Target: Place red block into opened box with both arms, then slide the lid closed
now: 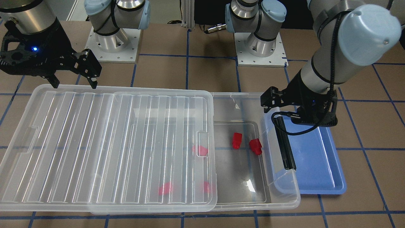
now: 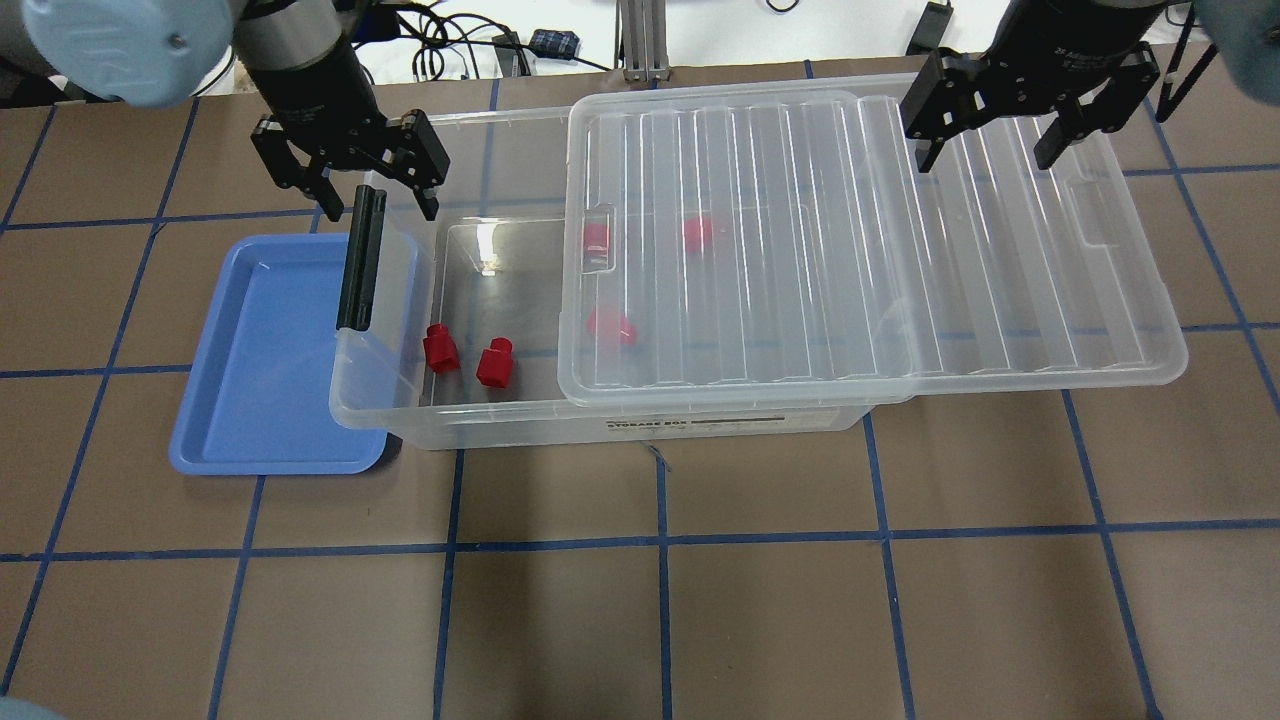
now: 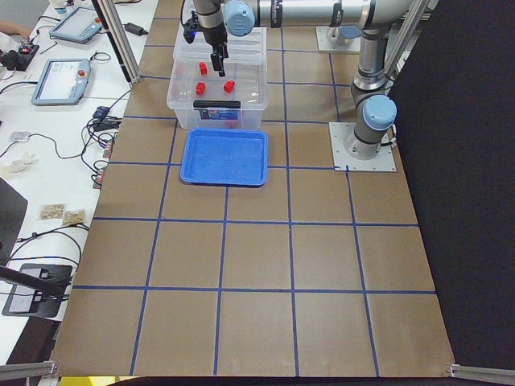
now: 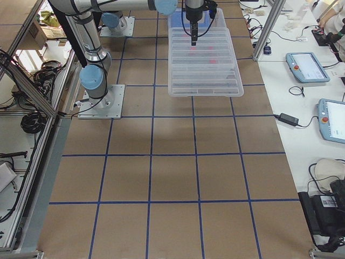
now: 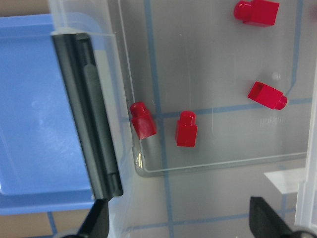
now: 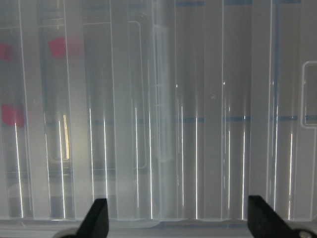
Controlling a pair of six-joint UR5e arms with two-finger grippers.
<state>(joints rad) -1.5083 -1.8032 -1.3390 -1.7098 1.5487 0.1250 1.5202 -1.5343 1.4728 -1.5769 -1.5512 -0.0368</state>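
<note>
The clear box [image 2: 520,425] lies across the table with its black bar [image 2: 360,260] at the left end. The ribbed lid [image 2: 900,250] covers most of it and overhangs to the right. Two red blocks [image 2: 440,348] [image 2: 494,362] lie on the uncovered floor, and others [image 2: 610,327] show blurred under the lid. My left gripper [image 2: 382,205] hangs open and empty above the bar end, with the bar [image 5: 89,124] and blocks [image 5: 186,130] in its wrist view. Also open and empty, my right gripper [image 2: 982,155] hovers over the lid [image 6: 198,124] without touching it.
A blue tray [image 2: 270,400] sits against the box's bar end, partly beneath it. The two arm bases [image 1: 114,41] [image 1: 259,41] are bolted to the brown table behind the box. A side table with tablets and cables [image 3: 56,80] lies beyond the table edge.
</note>
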